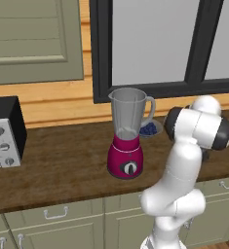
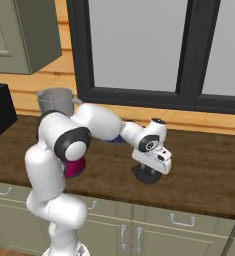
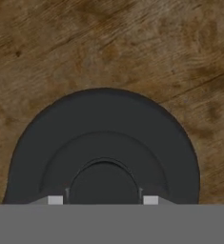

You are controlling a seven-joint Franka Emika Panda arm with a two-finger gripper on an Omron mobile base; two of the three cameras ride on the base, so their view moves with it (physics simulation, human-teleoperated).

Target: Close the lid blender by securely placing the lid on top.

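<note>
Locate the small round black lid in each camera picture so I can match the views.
Left base view: the small round black lid cannot be made out; the white arm covers that part of the counter.
Right base view: lid lies on the brown wooden counter, right of centre, under the gripper.
Hand view: lid at lower centre, lying on the wood.
Shared landmark: the counter, also in the hand view.

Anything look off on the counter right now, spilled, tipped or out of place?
Nothing stands out. The blender stands upright with its jar open. The lid lies flat on the wooden counter, with the gripper down on it. The blueberry bowl sits upright behind the blender, nothing spilled.
</note>
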